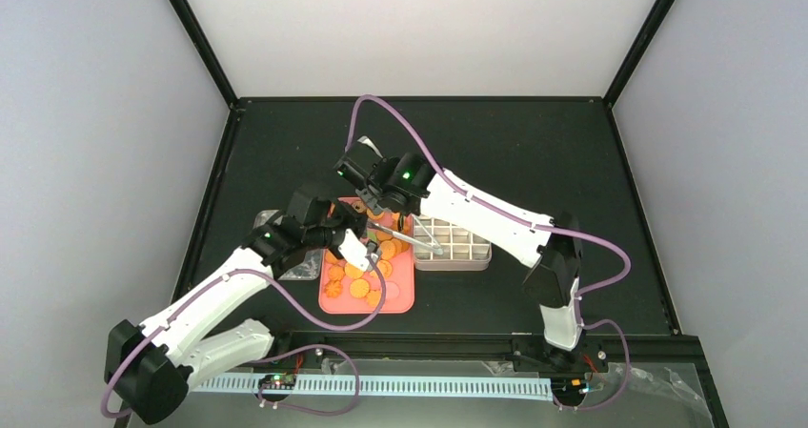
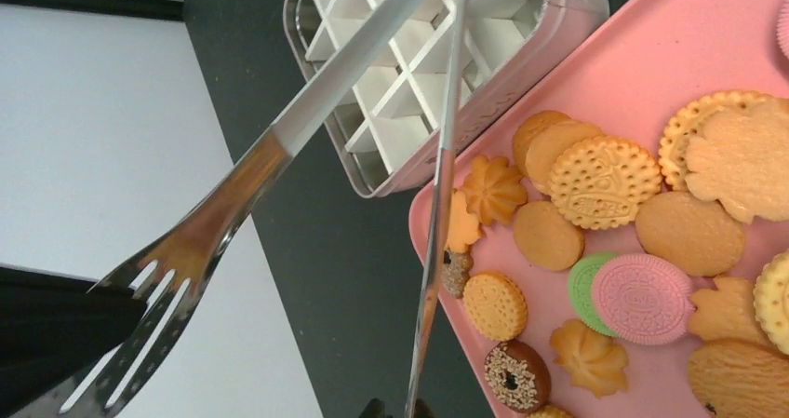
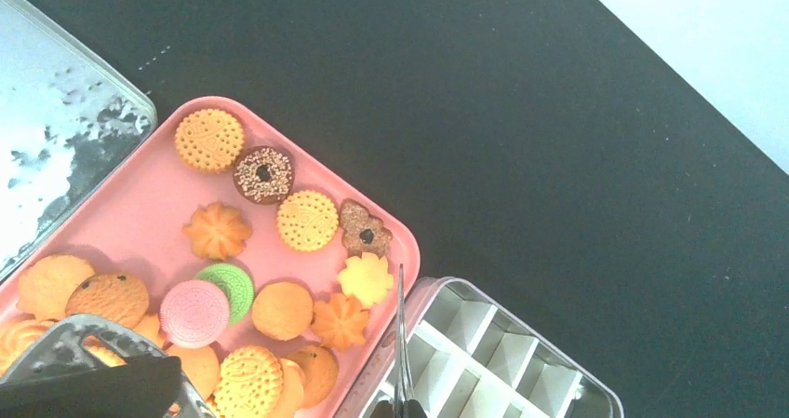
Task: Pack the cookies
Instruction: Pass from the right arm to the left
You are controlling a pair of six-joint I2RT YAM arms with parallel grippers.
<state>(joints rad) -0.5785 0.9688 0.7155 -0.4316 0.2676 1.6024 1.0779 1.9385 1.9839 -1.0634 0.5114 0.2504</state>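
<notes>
Right, both claws are pinched tight. Left claw (image 2: 398, 409): closed, with one metal arm of the tongs (image 2: 326, 83) running straight down between its tips. The other arm, the fork end, splays off to its left. Right claw (image 3: 398, 409): closed too, with a thin tongs blade edge-on between its tips. Cookies (image 3: 307, 221) sit on the pink tray (image 3: 140, 204), to the right of the left claw and left of the right claw. Tin (image 2: 521, 74) is just beside the tray, ahead of the left claw and just right of the right claw. The tongs' white handles reach over the tin.
</notes>
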